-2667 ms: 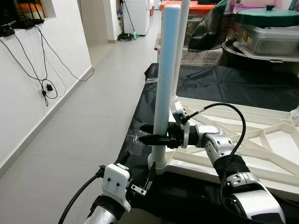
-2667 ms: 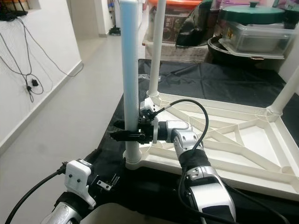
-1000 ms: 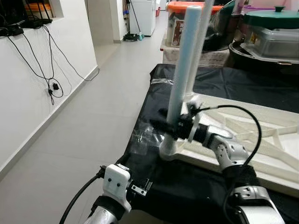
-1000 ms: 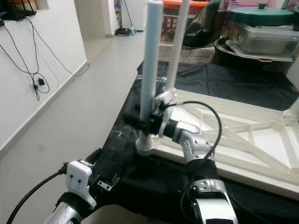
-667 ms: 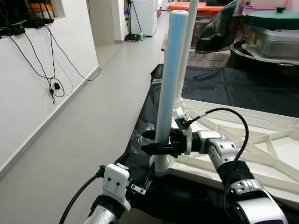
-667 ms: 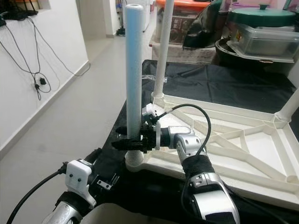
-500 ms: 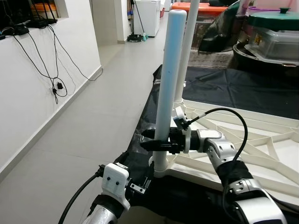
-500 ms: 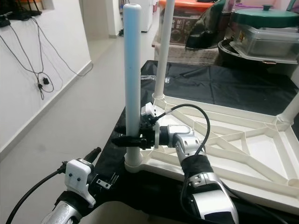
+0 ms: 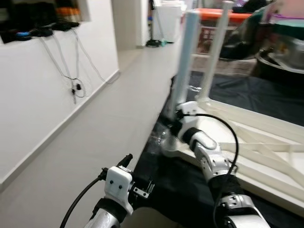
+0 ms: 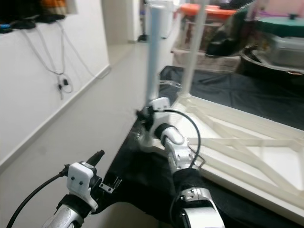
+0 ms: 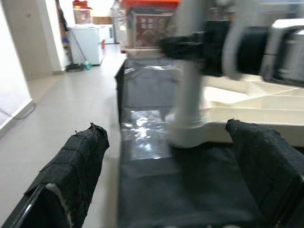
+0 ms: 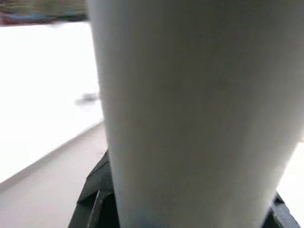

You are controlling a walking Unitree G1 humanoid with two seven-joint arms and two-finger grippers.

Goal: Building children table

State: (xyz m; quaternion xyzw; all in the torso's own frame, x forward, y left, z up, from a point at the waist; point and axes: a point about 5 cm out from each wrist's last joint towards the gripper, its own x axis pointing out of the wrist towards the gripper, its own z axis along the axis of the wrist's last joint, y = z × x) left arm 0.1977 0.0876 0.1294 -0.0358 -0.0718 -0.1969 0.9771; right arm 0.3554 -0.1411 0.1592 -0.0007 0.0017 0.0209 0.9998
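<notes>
Right wrist view — table leg hides right pincer, grip unclear | left pincer spread

Pale blue-white table leg, plain. Cream-white upturned tabletop with ribbed struts of the same cream. Second leg white. Black cloth under the tabletop, glossy where a clear patch reflects light. Silver right arm with black cable; right gripper black. Left gripper black, fingers wrapped in woven black fabric. Light grey tiled floor. White wall with black dangling wires. Orange-lidded box behind.
</notes>
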